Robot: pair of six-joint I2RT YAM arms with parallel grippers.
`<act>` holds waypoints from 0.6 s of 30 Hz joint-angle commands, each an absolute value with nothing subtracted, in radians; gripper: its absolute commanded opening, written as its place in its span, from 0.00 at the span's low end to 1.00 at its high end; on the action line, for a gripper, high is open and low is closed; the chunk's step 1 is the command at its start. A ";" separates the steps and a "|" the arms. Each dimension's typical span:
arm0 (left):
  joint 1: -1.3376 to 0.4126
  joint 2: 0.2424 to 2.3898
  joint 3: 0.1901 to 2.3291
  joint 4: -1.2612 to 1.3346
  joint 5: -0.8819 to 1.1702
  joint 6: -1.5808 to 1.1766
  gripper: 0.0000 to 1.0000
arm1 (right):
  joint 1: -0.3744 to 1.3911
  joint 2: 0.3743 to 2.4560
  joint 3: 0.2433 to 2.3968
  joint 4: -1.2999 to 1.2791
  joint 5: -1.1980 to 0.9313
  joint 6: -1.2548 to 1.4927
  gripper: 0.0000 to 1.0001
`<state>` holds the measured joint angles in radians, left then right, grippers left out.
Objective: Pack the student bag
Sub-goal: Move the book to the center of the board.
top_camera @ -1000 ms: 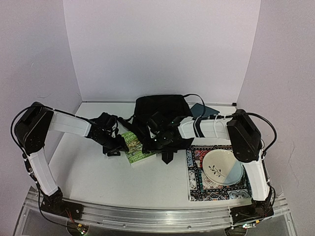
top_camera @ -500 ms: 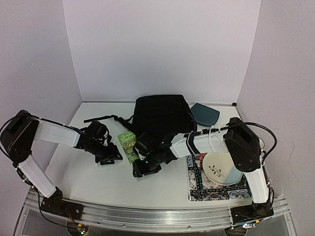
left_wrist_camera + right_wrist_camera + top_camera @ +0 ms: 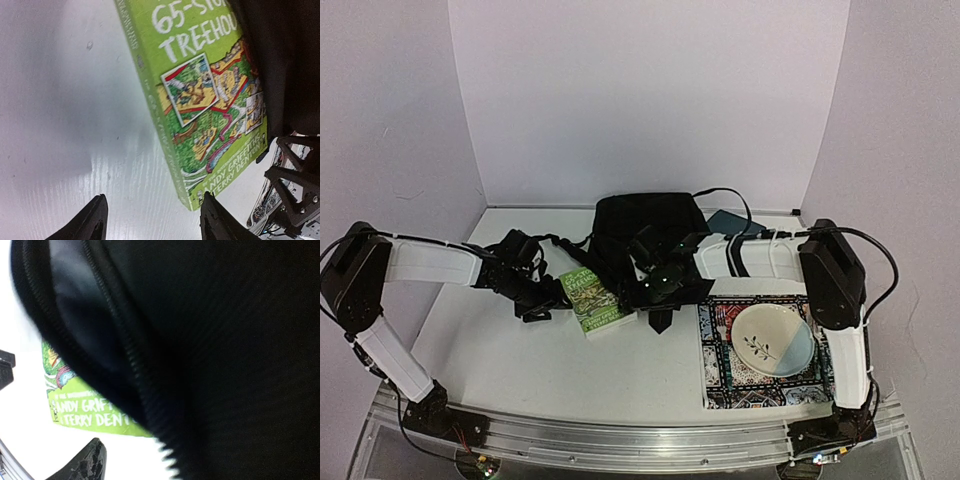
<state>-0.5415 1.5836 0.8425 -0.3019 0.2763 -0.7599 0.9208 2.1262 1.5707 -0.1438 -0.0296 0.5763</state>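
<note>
The student bag point(image 3: 645, 222) rests on the counter point(image 3: 520, 360) with the green book point(image 3: 592, 300) slanting along its front-left edge; the left arm's fingers point(image 3: 95, 220), spread and empty, face the book's bag-far side, while the right arm's fingers point(image 3: 90, 462), at the bag's zipper, cannot be judged.

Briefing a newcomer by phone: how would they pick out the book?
Start at the big black student bag at the back of the white table. Against its near edge, on the left arm's side, lies the book, flat. It is the only bright green thing, its cover full of cartoon drawings.
</note>
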 commanded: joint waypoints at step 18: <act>-0.540 1.777 1.014 -0.265 0.310 -0.734 0.66 | 0.935 2.225 1.647 -0.156 -0.009 0.565 0.70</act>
